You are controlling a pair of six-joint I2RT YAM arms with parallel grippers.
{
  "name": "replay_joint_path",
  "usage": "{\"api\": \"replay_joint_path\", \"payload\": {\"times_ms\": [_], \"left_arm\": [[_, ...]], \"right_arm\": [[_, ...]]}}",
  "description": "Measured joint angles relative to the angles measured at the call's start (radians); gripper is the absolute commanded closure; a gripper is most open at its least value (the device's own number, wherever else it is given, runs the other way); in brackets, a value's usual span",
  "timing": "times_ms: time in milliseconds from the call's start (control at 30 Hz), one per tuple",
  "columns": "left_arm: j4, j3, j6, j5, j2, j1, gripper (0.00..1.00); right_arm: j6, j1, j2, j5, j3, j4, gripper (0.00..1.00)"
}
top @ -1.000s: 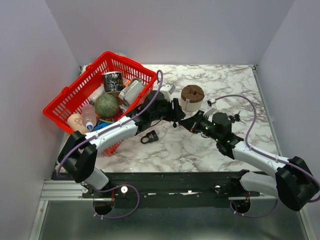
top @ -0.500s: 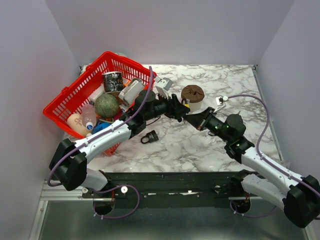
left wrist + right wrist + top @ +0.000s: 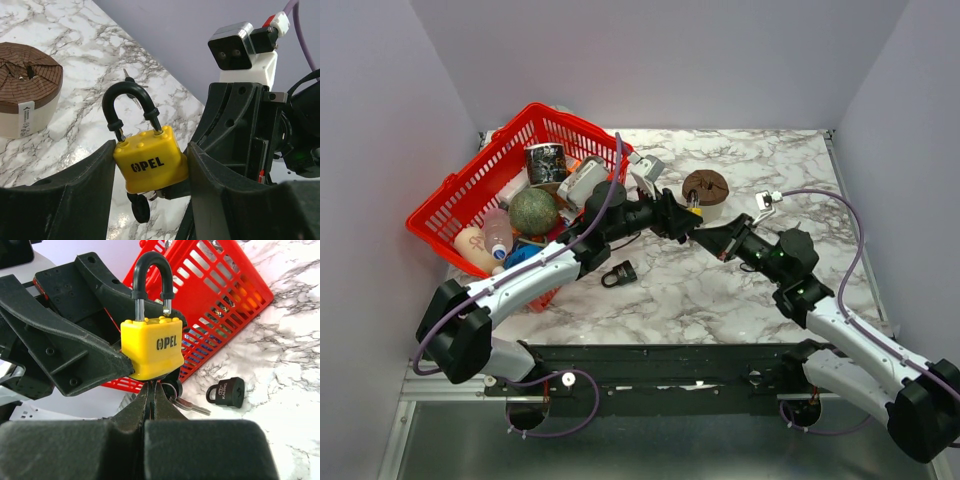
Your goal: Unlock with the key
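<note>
My left gripper (image 3: 150, 150) is shut on the yellow padlock (image 3: 150, 160), gripping its body from both sides above the table. The black shackle points up. My right gripper (image 3: 154, 385) meets the padlock (image 3: 152, 352) from below, jaws pressed together on the key at the keyhole. The gripped blade is hidden. A black key head (image 3: 140, 207) and a spare silvery key (image 3: 192, 407) on the ring hang under the lock. In the top view both grippers, left (image 3: 678, 222) and right (image 3: 705, 238), meet at the padlock (image 3: 692, 212) mid-table.
A small black padlock (image 3: 618, 273) lies on the marble in front of the red basket (image 3: 450, 190), which holds several items at the left. A brown roll (image 3: 705, 190) stands just behind the grippers. Walls close the left, back and right.
Both grippers have moved together a little right and back toward the brown roll with the padlock. They have also risen higher above the table.
</note>
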Motion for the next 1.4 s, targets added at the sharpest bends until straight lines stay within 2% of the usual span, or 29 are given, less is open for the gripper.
{"api": "replay_joint_path", "payload": {"times_ms": [400, 500, 600, 633, 700, 733, 833, 933, 1100, 1233, 1400], "left_arm": [[0.023, -0.003, 0.000, 0.023, -0.005, 0.000, 1.00], [0.002, -0.002, 0.004, 0.015, -0.005, 0.000, 1.00], [-0.056, 0.001, 0.006, -0.005, -0.005, -0.003, 1.00], [-0.076, 0.001, 0.006, -0.010, -0.005, -0.004, 1.00], [-0.108, 0.001, 0.004, -0.018, -0.005, -0.004, 1.00], [-0.120, 0.001, 0.003, -0.021, -0.006, -0.003, 1.00], [-0.168, 0.001, 0.005, -0.030, -0.006, -0.002, 1.00], [-0.234, -0.001, 0.009, -0.031, -0.005, 0.002, 1.00], [-0.269, -0.001, 0.029, -0.019, -0.001, 0.007, 1.00], [-0.270, -0.012, 0.085, 0.026, -0.010, 0.007, 1.00], [-0.296, -0.092, 0.212, 0.150, -0.116, 0.011, 1.00]], "right_arm": [[0.010, -0.012, -0.016, -0.026, 0.000, 0.000, 0.99], [-0.018, -0.012, -0.015, -0.030, 0.000, -0.014, 0.93], [-0.055, -0.013, -0.013, -0.036, 0.000, -0.053, 0.77], [-0.066, -0.014, -0.013, -0.037, 0.000, -0.069, 0.65], [-0.090, -0.019, -0.018, -0.033, 0.000, -0.106, 0.50], [-0.103, -0.023, -0.026, -0.027, -0.003, -0.126, 0.39], [-0.138, -0.034, -0.075, -0.012, -0.024, -0.171, 0.29], [-0.156, -0.039, -0.138, 0.006, -0.033, -0.186, 0.23], [-0.182, -0.039, -0.211, 0.029, -0.033, -0.212, 0.20], [-0.228, -0.039, -0.208, 0.030, 0.013, -0.306, 0.20], [-0.345, -0.039, -0.197, -0.018, 0.098, -0.386, 0.20]]}}
